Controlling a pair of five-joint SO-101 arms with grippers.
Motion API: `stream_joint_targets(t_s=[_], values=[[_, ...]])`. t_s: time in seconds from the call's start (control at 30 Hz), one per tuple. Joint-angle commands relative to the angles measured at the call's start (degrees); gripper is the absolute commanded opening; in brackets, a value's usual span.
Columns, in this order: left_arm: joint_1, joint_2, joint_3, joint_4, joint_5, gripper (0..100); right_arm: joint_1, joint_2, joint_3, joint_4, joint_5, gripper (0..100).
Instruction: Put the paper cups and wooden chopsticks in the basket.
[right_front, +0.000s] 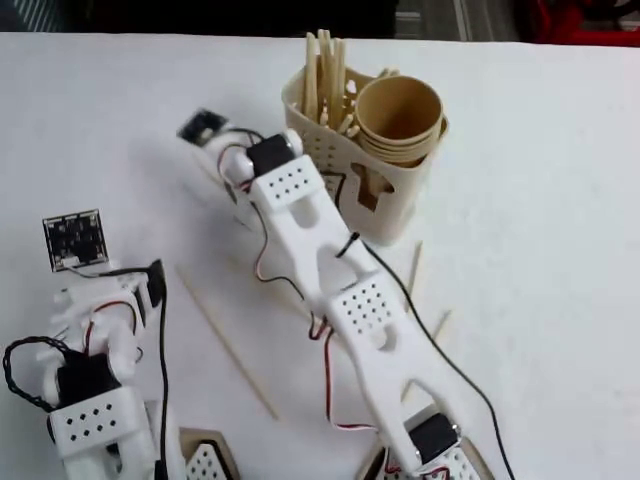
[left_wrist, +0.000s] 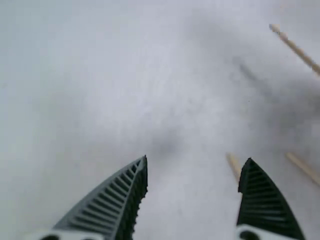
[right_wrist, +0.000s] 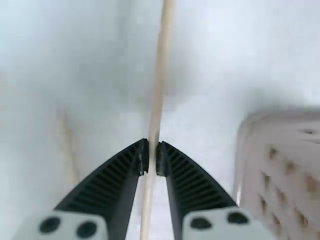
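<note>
Your white desk (right_front: 560, 300) spreads from the bottom edge up almost to the top of the frame. Beyond its far edge you see a dark strip (right_front: 200, 15) of room, with a red object (right_front: 580, 20) in the upper right corner.

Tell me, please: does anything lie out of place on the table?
Yes. A long chopstick lies loose on the table between the arms, and a second chopstick near the basket, not inside it. The right gripper is shut on a third chopstick.
</note>
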Motion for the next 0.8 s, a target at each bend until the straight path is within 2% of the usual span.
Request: stream_joint_targets(t_s=[0.0, 0.37, 0.53, 0.77], values=[[-0.4, -0.7, -0.3, -1.0, -0.5, 29, -1.5, -10.1, -3.7, 0.4, -2.1, 1.7], [-0.4, -0.7, -0.3, -1.0, -0.5, 29, -3.6, -28.5, -14.9, -0.8, -7.4, 1.7], [-0.4, -0.7, -0.3, -1.0, -0.5, 29, -0.5, -33.9, -14.6, -10.3, -7.6, 1.7], [-0.4, -0.7, -0.3, -1.0, -0.5, 29, 7.1, -31.6, -14.6, -23.8, -7.6, 1.7]])
